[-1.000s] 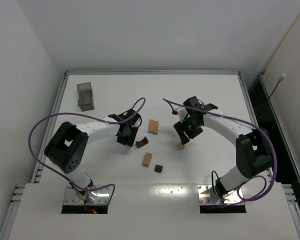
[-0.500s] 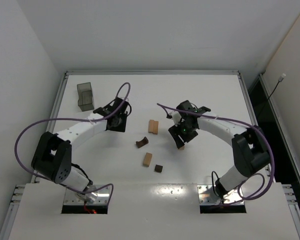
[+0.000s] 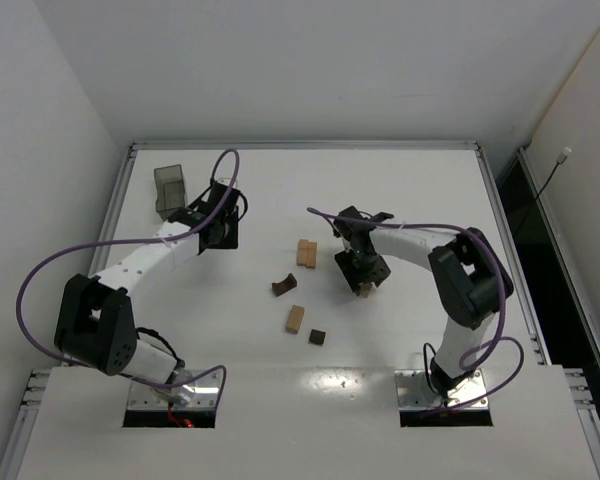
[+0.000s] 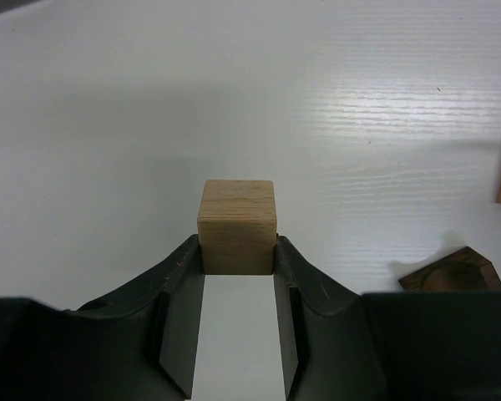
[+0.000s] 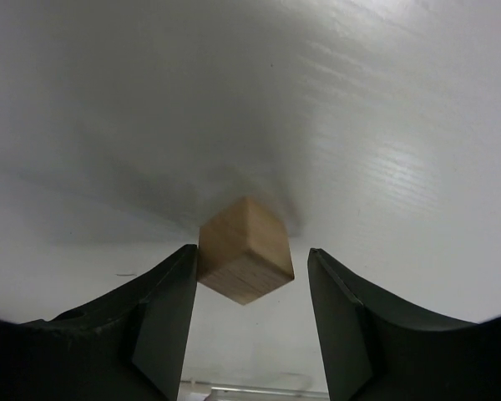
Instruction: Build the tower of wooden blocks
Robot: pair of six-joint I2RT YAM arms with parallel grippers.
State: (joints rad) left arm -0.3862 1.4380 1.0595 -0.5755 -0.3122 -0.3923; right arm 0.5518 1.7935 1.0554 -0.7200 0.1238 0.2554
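Observation:
The wood blocks lie apart on the white table (image 3: 420, 190), and no stacked wood block tower is in view. My left gripper (image 3: 226, 232) is shut on a light tan cube (image 4: 237, 225), held at the fingertips (image 4: 238, 246) above the table. My right gripper (image 3: 363, 278) stands open over another small tan cube (image 3: 366, 291). In the right wrist view that cube (image 5: 246, 246) sits turned cornerwise between the jaws (image 5: 250, 263), against the left finger (image 5: 163, 313) and with a gap to the right one.
Two tan bars (image 3: 306, 252) lie side by side mid-table. A dark brown arch piece (image 3: 284, 286) lies just below them and shows in the left wrist view (image 4: 451, 274). Nearer the arms lie a tan bar (image 3: 295, 318) and a dark cube (image 3: 318, 337). A grey bin (image 3: 170, 192) stands at the far left.
My left arm has swung away from the arch toward the far left, near the bin, carrying its cube. My right gripper has come down around the small cube.

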